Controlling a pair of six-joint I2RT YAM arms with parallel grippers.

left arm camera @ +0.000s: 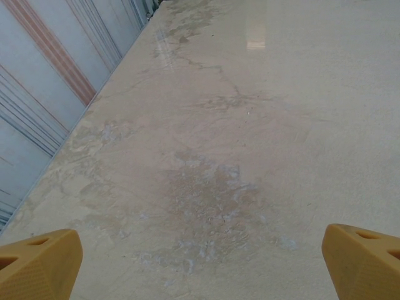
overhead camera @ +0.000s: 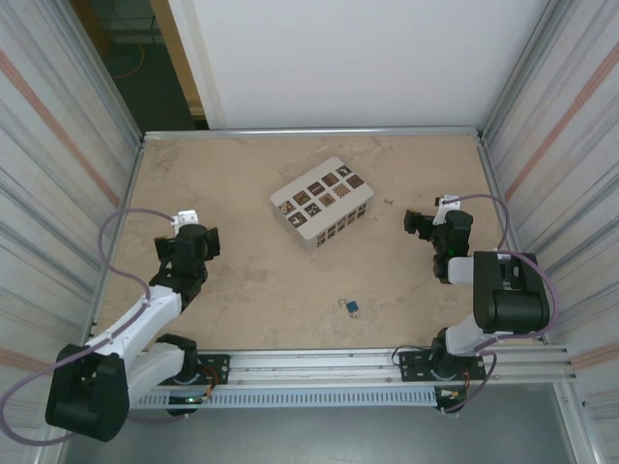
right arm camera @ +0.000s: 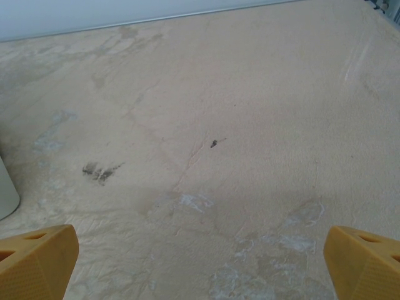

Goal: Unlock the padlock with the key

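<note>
The padlock [overhead camera: 352,307] is a tiny blue body with a small silvery part, lying on the table near the front edge, between the two arms. I cannot make out a separate key. My left gripper [overhead camera: 197,235] hovers at mid-left, far from the padlock, and my right gripper [overhead camera: 422,222] at mid-right. In the left wrist view the yellow fingers [left arm camera: 39,267] stand wide apart over bare table, open and empty. In the right wrist view the yellow fingers [right arm camera: 37,262] are likewise spread wide, nothing between them.
A white box with brown grid squares [overhead camera: 322,202] lies at the table's centre back; its rounded corner [right arm camera: 6,190] shows at the right wrist view's left edge. Pale striped walls [overhead camera: 68,174] enclose the table left and right. A rail [overhead camera: 319,365] runs along the front edge.
</note>
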